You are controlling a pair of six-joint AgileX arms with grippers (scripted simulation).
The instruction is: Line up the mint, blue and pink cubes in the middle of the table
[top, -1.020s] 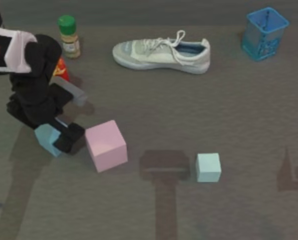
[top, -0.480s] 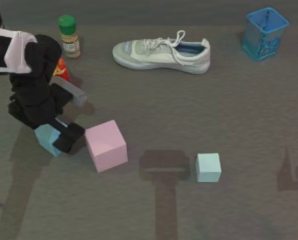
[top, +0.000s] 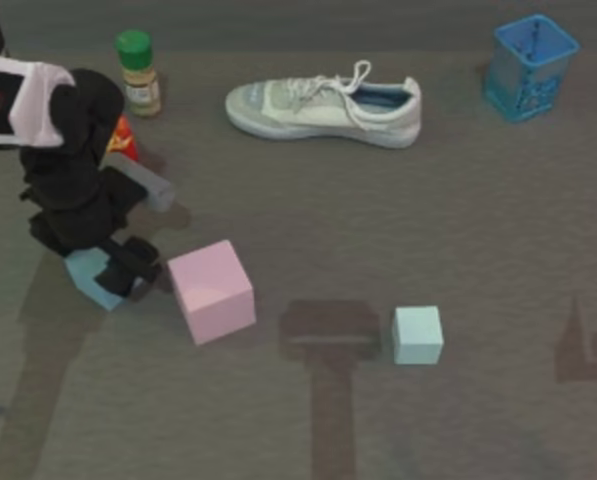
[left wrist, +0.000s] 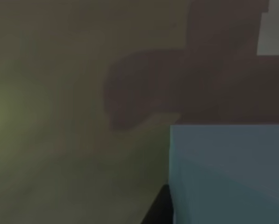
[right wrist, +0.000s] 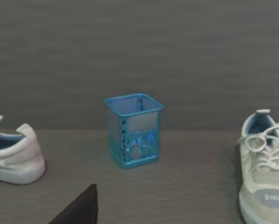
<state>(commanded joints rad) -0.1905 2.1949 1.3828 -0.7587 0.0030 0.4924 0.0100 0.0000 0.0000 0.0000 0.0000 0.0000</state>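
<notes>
At the table's [top: 458, 230] left, my left gripper [top: 103, 262] is shut on the light blue cube [top: 90, 280], which is partly hidden under the black arm. In the left wrist view the blue cube [left wrist: 232, 177] fills one corner, with a dark fingertip [left wrist: 160, 207] against its side. The larger pink cube [top: 211, 290] stands just right of the gripper, close to its outer finger. Farther right, near the middle, the small mint cube [top: 417, 334] sits alone. My right arm is outside the top view; only a dark sliver of the right gripper [right wrist: 83, 207] shows in its wrist view.
A white sneaker [top: 323, 103] lies at the back middle. A green-capped spice jar [top: 138, 73] stands at the back left, with a red object [top: 124, 140] half hidden behind my left arm. The bright blue perforated cup [top: 529, 66] is at the back right, also in the right wrist view [right wrist: 132, 130].
My left gripper's outer finger has drawn in against the blue cube, and gripper and cube have shifted slightly to the left. The pink and mint cubes have barely moved.
</notes>
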